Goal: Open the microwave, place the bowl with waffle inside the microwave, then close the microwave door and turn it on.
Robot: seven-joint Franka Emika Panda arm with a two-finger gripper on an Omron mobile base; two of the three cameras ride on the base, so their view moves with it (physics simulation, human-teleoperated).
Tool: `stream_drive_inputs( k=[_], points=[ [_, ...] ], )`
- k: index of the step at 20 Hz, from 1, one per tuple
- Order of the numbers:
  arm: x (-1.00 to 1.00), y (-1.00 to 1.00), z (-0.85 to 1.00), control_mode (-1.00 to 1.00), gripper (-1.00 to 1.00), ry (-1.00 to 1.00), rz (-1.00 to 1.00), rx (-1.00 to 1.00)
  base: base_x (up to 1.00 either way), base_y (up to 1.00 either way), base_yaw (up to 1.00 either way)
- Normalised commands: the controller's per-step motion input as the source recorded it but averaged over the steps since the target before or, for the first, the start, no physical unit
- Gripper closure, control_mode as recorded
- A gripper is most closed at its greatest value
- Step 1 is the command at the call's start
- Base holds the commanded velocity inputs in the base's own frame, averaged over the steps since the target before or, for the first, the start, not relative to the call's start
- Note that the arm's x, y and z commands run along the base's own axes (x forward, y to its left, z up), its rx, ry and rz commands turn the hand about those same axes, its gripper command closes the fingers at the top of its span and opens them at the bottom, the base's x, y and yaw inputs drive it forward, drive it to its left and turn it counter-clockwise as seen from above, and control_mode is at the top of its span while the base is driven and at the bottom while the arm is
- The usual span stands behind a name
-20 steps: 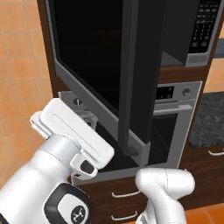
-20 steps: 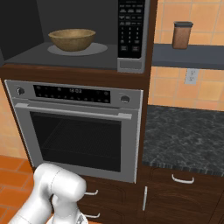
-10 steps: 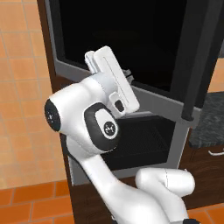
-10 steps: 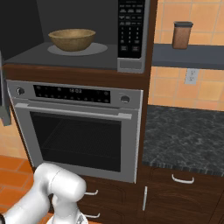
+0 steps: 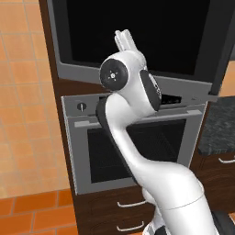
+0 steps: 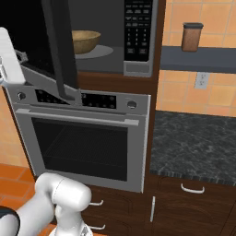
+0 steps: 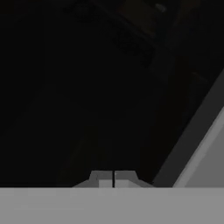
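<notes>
The microwave door (image 5: 137, 36) is big, flat and stiff — black glass in a grey frame. It swings on a hinge, so it will not bend when pushed. Glass can be slippery, so I think the best place to push is the flat glass near the free edge, or the dark bar handle (image 6: 62, 46) if it has to be pulled. In the right base view the door stands partly open, with the handle edge sticking out over the silver oven (image 6: 83, 138).

The gripper (image 7: 113, 178) is right in front of the dark glass. In the hand view the two finger tips sit pressed together with just a thin line between them, so the jaws are shut tight. Nothing is held between them. The black door glass fills the space ahead of the jaws, and a grey strip of frame runs up past them on the right side. I cannot tell if the tips touch the glass or stop just short of it.

Past the door, deeper than the jaws can reach right now, the bowl with waffle (image 6: 85, 40) sits inside the microwave (image 6: 138, 69) on the floor of the box. It is small, round and looks like wood — light and hard, not easy to break. The waffle is too hidden to make out.

To the right of the bowl is the black keypad (image 6: 138, 30), which needs a gentle poke to start the microwave.
</notes>
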Motion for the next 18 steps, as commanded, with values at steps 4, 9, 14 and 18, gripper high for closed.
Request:
stream_drive_inputs(
  k=[4,9,14,18],
  points=[
    [1.00,-0.33,0.00,-1.00,1.00,-0.05,0.66,0.15,0.00,0.00,0.00],
    [1.00,-0.15,-0.02,-1.00,1.00,0.04,0.51,0.10,0.00,0.00,0.00],
    [1.00,0.00,-0.04,-1.00,1.00,0.22,0.23,0.00,0.00,0.00,0.00],
    [0.94,0.00,0.13,-1.00,1.00,0.37,0.06,0.00,0.00,0.00,0.00]
  ],
)
